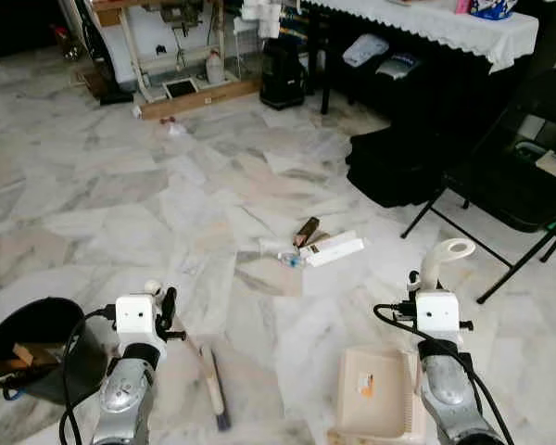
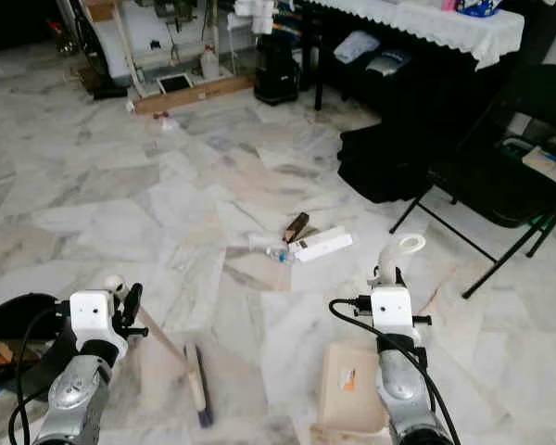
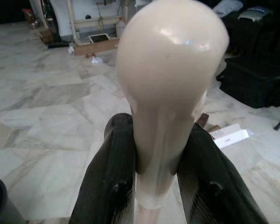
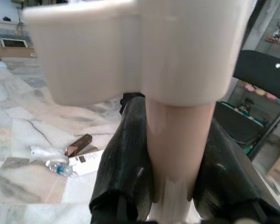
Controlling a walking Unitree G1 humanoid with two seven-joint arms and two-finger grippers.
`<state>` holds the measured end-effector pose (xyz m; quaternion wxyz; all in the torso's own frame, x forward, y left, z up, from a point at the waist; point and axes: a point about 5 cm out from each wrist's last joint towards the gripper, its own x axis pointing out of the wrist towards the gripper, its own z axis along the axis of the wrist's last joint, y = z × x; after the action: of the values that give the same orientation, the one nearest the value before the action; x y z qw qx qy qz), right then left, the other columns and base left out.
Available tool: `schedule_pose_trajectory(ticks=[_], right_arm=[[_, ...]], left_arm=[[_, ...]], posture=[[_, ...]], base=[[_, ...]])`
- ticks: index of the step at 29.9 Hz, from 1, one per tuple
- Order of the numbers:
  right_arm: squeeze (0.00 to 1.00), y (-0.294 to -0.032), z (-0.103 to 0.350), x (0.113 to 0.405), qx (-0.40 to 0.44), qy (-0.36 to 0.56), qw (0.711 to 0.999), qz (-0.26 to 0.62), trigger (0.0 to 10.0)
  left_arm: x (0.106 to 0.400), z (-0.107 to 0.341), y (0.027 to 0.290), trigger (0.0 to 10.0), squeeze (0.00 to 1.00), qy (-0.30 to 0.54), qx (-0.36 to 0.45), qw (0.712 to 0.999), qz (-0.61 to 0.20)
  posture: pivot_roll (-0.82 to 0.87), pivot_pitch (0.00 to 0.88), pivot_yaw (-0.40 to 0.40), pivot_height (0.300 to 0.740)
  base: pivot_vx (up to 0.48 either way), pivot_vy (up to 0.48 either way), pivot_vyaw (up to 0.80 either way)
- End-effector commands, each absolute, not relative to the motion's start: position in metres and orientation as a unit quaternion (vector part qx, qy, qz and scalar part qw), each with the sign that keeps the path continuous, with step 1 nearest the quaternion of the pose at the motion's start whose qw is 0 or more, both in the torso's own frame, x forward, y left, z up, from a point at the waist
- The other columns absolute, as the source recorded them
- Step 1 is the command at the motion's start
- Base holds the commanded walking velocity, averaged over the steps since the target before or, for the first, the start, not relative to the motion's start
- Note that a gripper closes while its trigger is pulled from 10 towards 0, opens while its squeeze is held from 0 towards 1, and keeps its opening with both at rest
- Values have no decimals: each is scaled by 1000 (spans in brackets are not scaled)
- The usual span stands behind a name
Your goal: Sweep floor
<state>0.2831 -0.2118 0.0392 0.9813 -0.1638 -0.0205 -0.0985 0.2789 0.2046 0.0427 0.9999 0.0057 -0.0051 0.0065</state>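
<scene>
Two grippers are working at once, one tool in each. The left gripper (image 1: 170, 311) is clamping its black fingers (image 3: 109, 186) around the pale handle of a broom (image 1: 209, 373), just below the rounded knob; the broom head is resting on the marble floor (image 1: 93, 204) well short of the litter. The right gripper (image 2: 389, 274) is gripping the upright handle of a cream dustpan (image 1: 378, 394), whose tray is sitting flat on the floor, also on the robot's side of the litter and to its right.

That litter, the landmark here, is a small cluster: a white box (image 1: 334, 249), a brown packet (image 1: 306, 231) and a crumpled plastic bottle (image 1: 276, 250). A black bin (image 1: 32, 348) is standing well to the litter's left, near the robot. A folding chair (image 1: 514, 176) is standing to the litter's right.

To sweep well, the broom should probably reach beyond the litter and draw it back in short strokes toward the dustpan lip, which needs to stay pressed flat.
</scene>
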Motion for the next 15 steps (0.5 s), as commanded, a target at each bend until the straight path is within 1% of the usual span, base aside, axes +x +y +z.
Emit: schedule_pose_trajectory(ticks=[1, 15], right_arm=[[0, -209, 48, 289, -162, -45, 981, -95, 10000], [0, -208, 50, 291, -161, -47, 981, -96, 10000]], left_arm=[[283, 50, 206, 10000, 0, -20, 13, 1000, 4], [291, 64, 212, 10000, 0, -43, 17, 999, 13]], posture=[[27, 23, 30, 740], [34, 32, 27, 740]], base=[[352, 0, 0], [365, 0, 0]])
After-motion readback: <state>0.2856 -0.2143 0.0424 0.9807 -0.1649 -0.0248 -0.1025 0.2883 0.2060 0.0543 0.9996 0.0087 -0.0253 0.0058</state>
